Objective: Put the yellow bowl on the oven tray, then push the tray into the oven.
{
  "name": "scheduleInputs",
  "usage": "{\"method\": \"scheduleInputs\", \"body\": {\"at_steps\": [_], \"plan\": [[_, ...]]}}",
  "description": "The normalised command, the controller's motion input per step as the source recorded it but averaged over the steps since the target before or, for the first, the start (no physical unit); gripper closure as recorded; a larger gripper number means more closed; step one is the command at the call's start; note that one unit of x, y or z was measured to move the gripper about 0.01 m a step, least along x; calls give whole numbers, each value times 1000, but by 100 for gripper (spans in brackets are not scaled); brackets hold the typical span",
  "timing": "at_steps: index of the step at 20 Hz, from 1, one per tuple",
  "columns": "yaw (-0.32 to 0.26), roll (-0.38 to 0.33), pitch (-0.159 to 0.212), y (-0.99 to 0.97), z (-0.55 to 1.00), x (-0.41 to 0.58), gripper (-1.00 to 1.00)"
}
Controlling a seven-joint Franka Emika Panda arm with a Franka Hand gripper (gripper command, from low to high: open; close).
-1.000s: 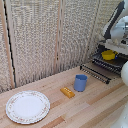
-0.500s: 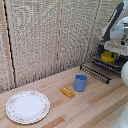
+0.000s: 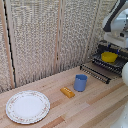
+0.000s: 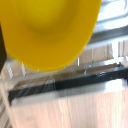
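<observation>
The yellow dish [image 3: 109,56] is a small round bright bowl just over the dark slatted baking sheet [image 3: 98,70], which sticks out of the front of the oven [image 3: 119,61] at the exterior view's right. My grabber [image 3: 113,48] hangs from the white wrist straight above the dish and right at it. In the wrist view the dish [image 4: 47,30] fills much of the picture, blurred and very close, with the sheet's bars [image 4: 75,85] beneath it. The fingers are hidden by the dish. The grabber is open.
A blue cup [image 3: 80,82] stands on the wooden table in front of the sheet. A flat orange-yellow block [image 3: 67,92] lies beside it. A large white patterned plate [image 3: 27,106] sits at the exterior view's left. A woven screen stands behind.
The wrist has risen slightly. The cup, block and plate have not moved.
</observation>
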Motion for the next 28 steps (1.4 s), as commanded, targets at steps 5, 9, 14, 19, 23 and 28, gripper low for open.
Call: {"method": "scheduleInputs", "body": {"at_steps": [5, 9, 14, 19, 23, 28], "plan": [[175, -115, 201, 402, 278, 117, -100], [235, -160, 179, 132, 165, 0, -100], [221, -179, 197, 110, 164, -1, -100], [242, -215, 187, 0, 138, -71, -100], [236, -216, 193, 3, 143, -65, -100], [246, -227, 184, 0, 93, -111, -100]]}}
